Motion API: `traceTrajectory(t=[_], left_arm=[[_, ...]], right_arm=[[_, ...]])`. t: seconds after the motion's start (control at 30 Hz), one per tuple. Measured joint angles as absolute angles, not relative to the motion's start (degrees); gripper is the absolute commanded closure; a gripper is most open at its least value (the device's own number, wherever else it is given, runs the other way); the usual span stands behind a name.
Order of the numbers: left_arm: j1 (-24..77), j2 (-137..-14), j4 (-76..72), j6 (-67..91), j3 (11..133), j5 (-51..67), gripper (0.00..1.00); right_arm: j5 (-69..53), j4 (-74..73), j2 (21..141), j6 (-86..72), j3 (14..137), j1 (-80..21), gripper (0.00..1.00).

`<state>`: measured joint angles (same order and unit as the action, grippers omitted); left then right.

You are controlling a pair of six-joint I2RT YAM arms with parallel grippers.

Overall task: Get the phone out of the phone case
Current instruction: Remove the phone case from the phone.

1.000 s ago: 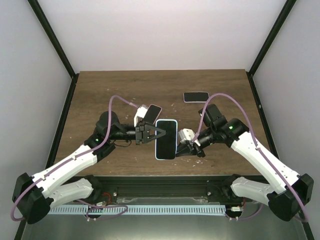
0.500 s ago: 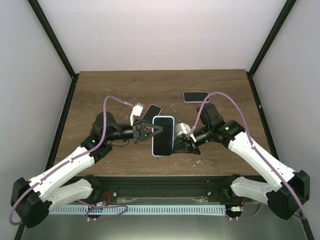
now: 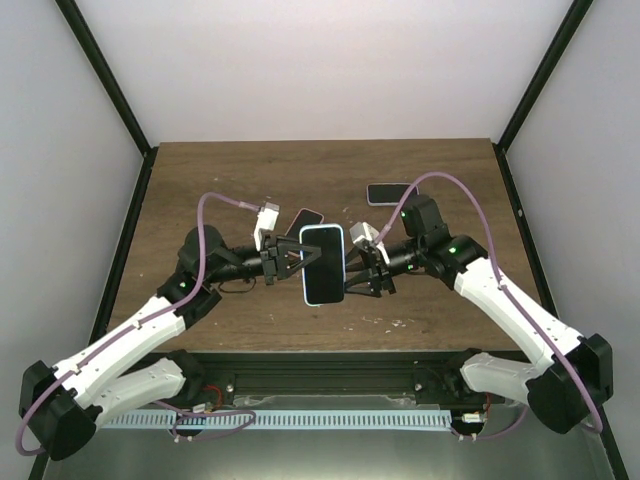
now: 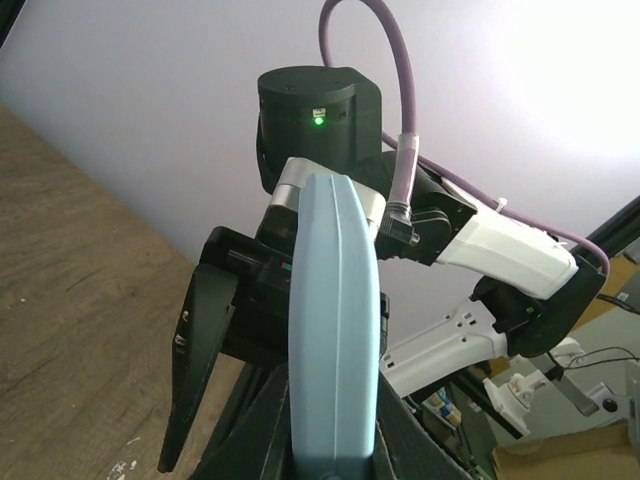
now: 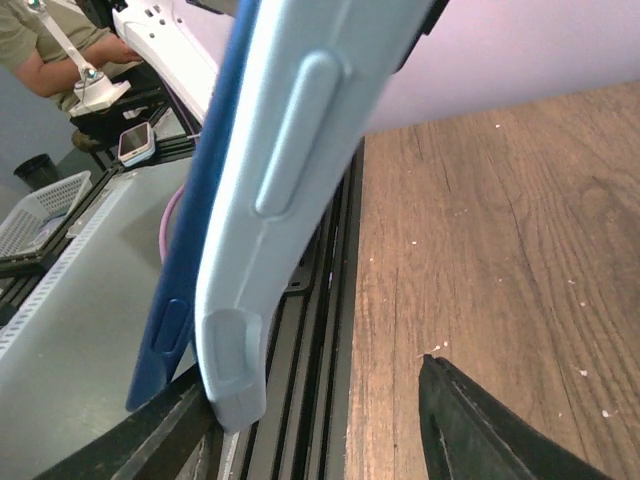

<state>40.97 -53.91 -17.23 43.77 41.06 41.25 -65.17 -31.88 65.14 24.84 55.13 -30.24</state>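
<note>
The case (image 4: pixel 335 330) (pale blue, the phone (image 3: pixel 325 275) inside) is held above the worktop (image 3: pixel 200 190), pinched at one long edge by the left hand (image 3: pixel 308 259); the right hand (image 3: pixel 354 271) is spread about the opposite edge.

We identify the phone case (image 4: pixel 335 330) as smooth, matt, pale blue plastic with moulded buttons. The phone (image 3: pixel 322 265) shows a smooth dark screen. The table (image 3: pixel 200 190) is matt brown wood with visible grain. The cable (image 4: pixel 403 105) has a smooth purple sheath.
</note>
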Motion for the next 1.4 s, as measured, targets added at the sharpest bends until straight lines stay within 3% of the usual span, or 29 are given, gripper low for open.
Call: traceTrajectory(t=[0.37, 0.6, 0.67, 0.87, 0.97, 1.1, 1.3, 1.4], left_arm=[[41.0, -53.6, -21.3, 43.2, 38.3, 41.0, 1.0], [41.0, -53.6, -21.3, 42.4, 37.4, 41.7, 1.0], [41.0, -53.6, -21.3, 42.0, 37.4, 42.0, 1.0], [40.8, -56.3, -20.5, 40.3, 38.3, 38.8, 1.0], [40.8, -59.5, -18.3, 39.2, 38.9, 36.4, 1.0], [41.0, -63.5, -19.0, 39.4, 36.8, 35.3, 1.0], [41.4, -67.9, -26.9, 41.6, 31.3, 34.8, 0.7], [41.9, -71.3, -27.7, 42.1, 30.9, 34.5, 0.6]], right_arm=[[-66.9, -29.1, 66.2, 15.6, 55.5, -28.7, 0.43], [-67.9, -28.7, 67.3, 11.9, 57.0, -27.8, 0.33], [-68.2, -28.5, 67.4, 11.3, 57.3, -27.5, 0.41], [-70.3, -26.1, 68.8, 9.8, 56.1, -26.3, 0.86], [-71.2, -23.8, 69.8, 8.4, 52.6, -25.0, 0.99], [-70.8, -22.0, 71.7, 7.9, 47.5, -23.6, 0.99], [-69.8, -20.7, 74.7, 9.0, 42.9, -23.3, 0.99], [-69.2, -18.6, 76.6, 9.6, 43.1, -23.7, 0.99]])
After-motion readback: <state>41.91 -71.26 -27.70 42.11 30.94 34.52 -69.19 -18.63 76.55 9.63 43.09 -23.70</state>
